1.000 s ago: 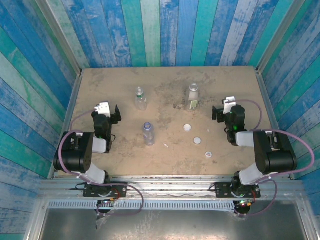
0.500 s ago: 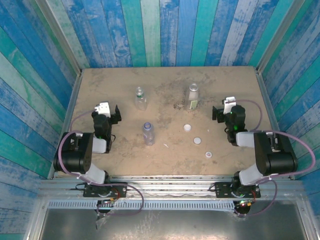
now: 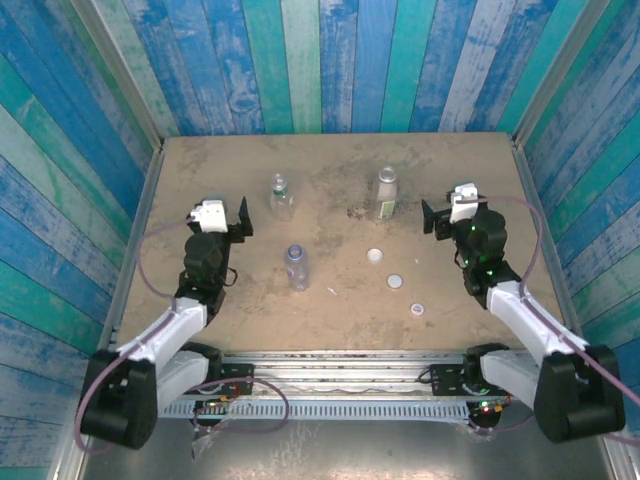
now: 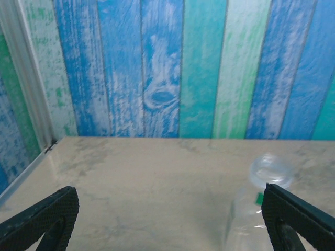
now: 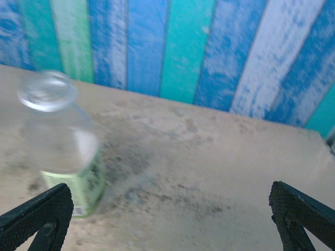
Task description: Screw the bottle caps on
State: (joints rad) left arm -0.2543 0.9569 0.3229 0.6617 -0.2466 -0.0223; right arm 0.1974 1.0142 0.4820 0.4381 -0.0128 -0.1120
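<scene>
Painted plank walls [image 3: 320, 60] enclose the table [image 3: 470, 160], and bare tabletop separates both arms from the bottles. The short bottle [image 3: 282, 197] and green-labelled bottle [image 3: 386, 193] stand upright near the far edge, the blue bottle [image 3: 297, 267] upright mid-table. Three caps [image 3: 396, 281] lie flat, strung diagonally toward the near right corner. The left gripper [image 3: 240, 220] and right gripper [image 3: 428, 216] are spread wide

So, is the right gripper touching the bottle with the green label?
Apart. The top external view shows a strip of bare table between the open right gripper and the bottle with the green label.
</scene>
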